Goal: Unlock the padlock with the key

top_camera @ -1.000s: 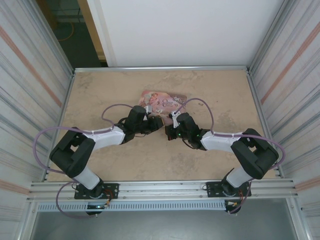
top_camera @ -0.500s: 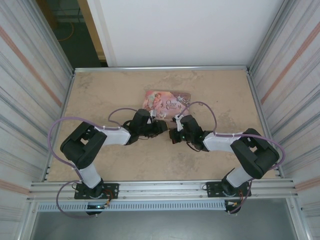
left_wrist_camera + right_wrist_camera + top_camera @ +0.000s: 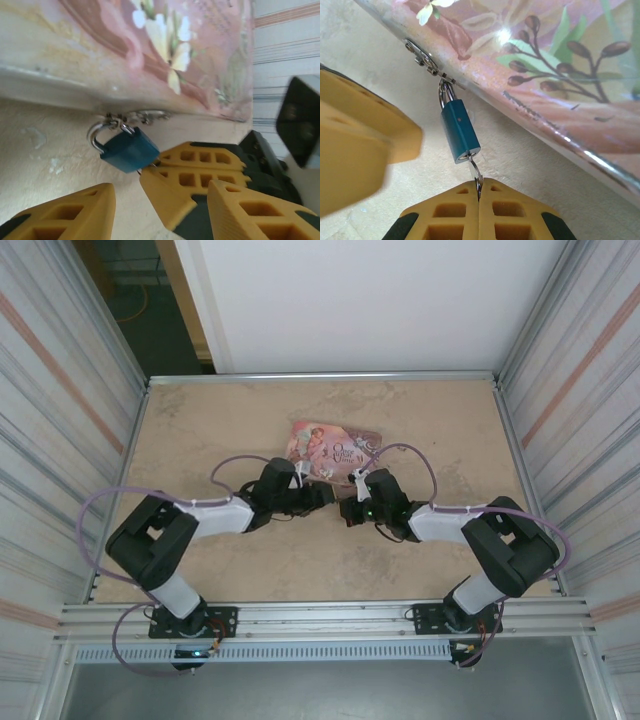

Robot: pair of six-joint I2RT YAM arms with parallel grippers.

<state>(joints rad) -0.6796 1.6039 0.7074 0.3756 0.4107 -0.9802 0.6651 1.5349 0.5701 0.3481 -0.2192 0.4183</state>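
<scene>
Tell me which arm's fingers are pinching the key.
The right arm's fingers, closed tight on the key at the base of the padlock. The left arm's fingers stand apart beside the padlock, holding nothing.

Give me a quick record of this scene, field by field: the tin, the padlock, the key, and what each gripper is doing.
tin: pink illustrated rectangular tin box, lying on the beige table
padlock: small blue-teal padlock, its silvery shackle hooked through the tin's metal clasp, looks closed
key: slim metal key, at the padlock's bottom end
right gripper: jaws shut on the key
left gripper: jaws open, beside the padlock, holding nothing
lock state: not yet open
</scene>
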